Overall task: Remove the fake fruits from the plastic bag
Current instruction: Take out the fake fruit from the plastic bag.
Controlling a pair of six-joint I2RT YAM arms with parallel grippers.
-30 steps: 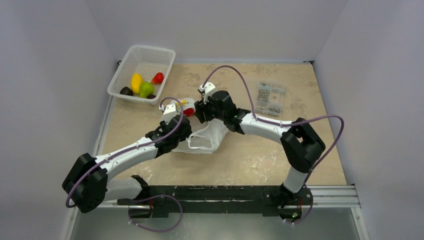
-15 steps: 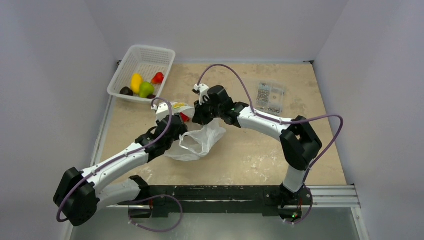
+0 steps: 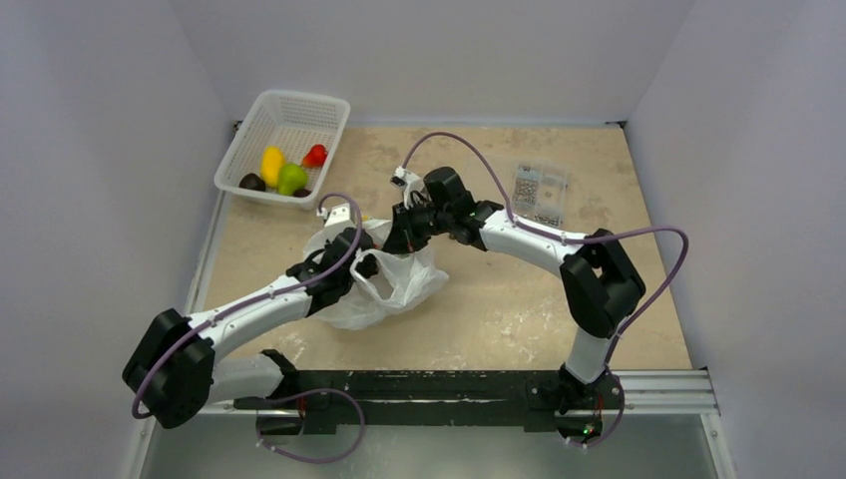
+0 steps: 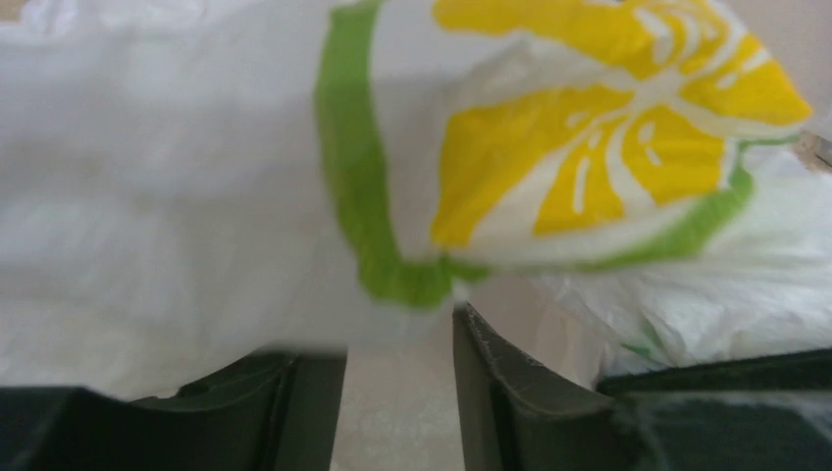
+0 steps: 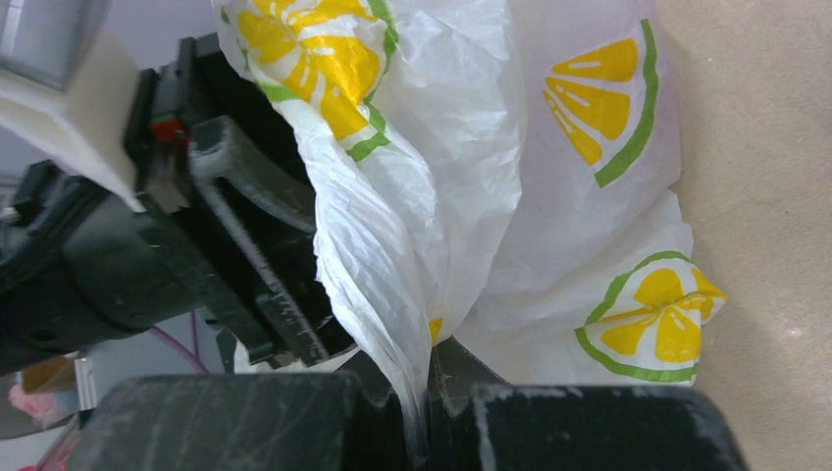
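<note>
The plastic bag (image 3: 391,284) is white with yellow-green lemon prints and lies bunched at the table's middle. My right gripper (image 3: 401,238) is shut on a gathered fold of its film (image 5: 412,324) and holds that edge up. My left gripper (image 3: 360,261) is at the bag's left side, half covered by film. In the left wrist view its jaws (image 4: 394,339) stand apart with bare table between them and the bag (image 4: 196,196) draped over their tips. Yellow (image 3: 271,164), green (image 3: 291,179), red (image 3: 315,155) and dark brown (image 3: 251,182) fake fruits lie in the basket. No fruit shows inside the bag.
The white mesh basket (image 3: 299,110) stands at the far left corner. A clear flat box of small parts (image 3: 539,196) lies at the far right. Walls close the table on three sides. The two arms' wrists are close together over the bag.
The right gripper has closed on a fold of the bag's film, and the bag is still bunched around the left gripper. A red fruit seen by the left gripper earlier no longer shows.
</note>
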